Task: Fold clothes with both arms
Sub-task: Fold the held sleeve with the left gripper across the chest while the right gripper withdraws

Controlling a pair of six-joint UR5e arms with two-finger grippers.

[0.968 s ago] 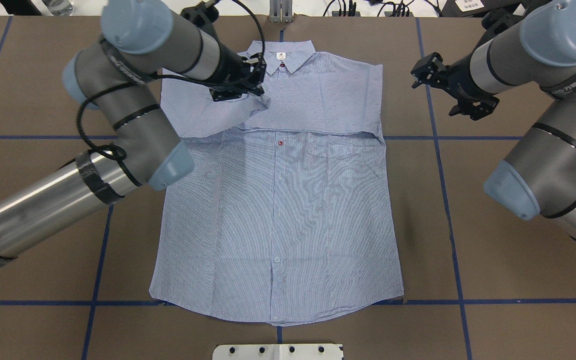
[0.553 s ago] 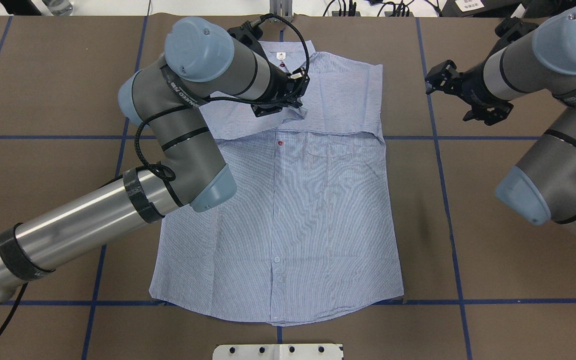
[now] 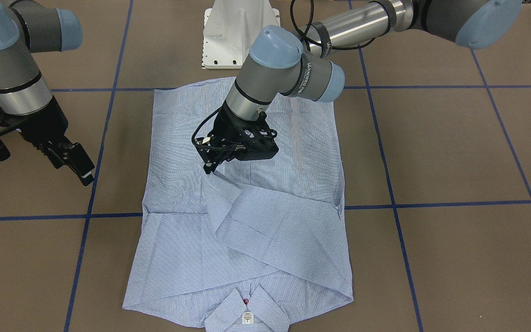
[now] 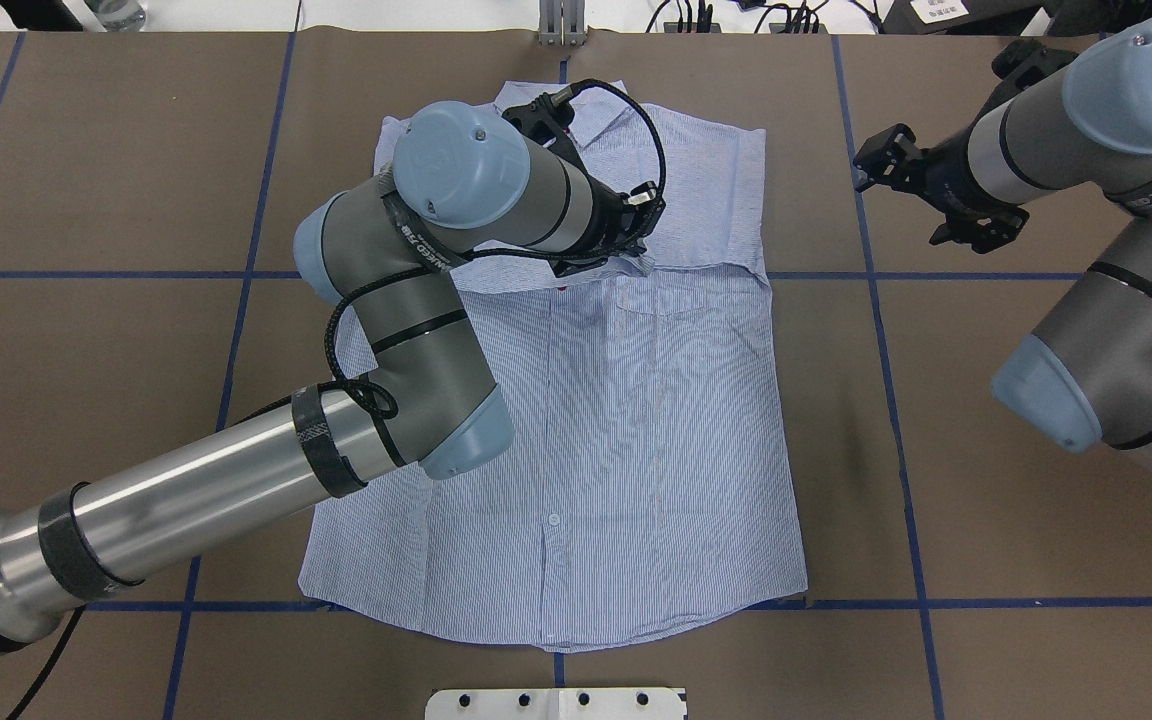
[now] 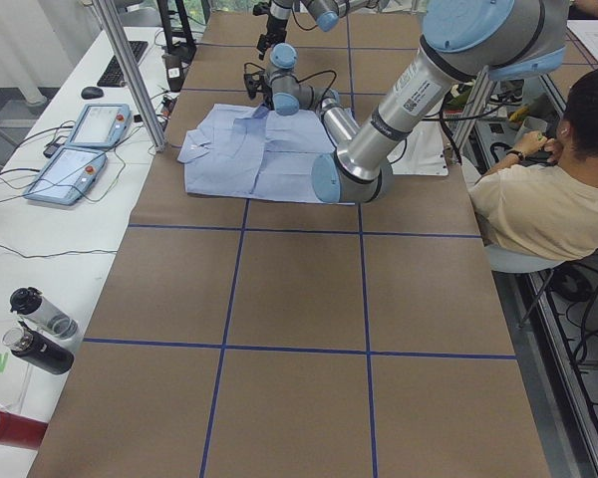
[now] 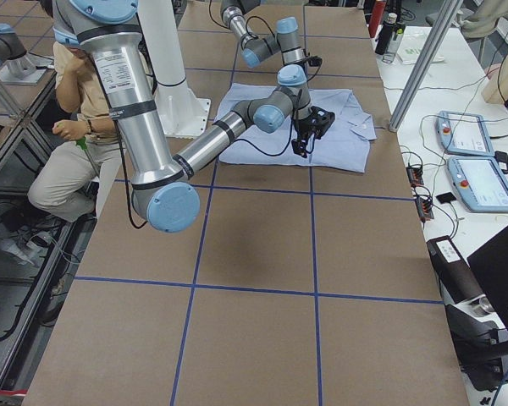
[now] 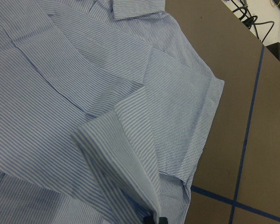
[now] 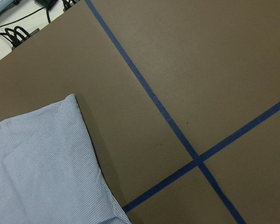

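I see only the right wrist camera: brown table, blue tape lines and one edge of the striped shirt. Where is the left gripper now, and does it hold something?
Observer: The left gripper is above the middle of the shirt, shut on the end of one sleeve, which is drawn across the chest.
Operator: Is the other sleeve folded in?
Observer: Yes. In the overhead view the other sleeve lies flat across the upper chest, below the collar.
Operator: And my right gripper?
Observer: The right gripper hangs open beside the shirt, off the cloth, holding nothing.
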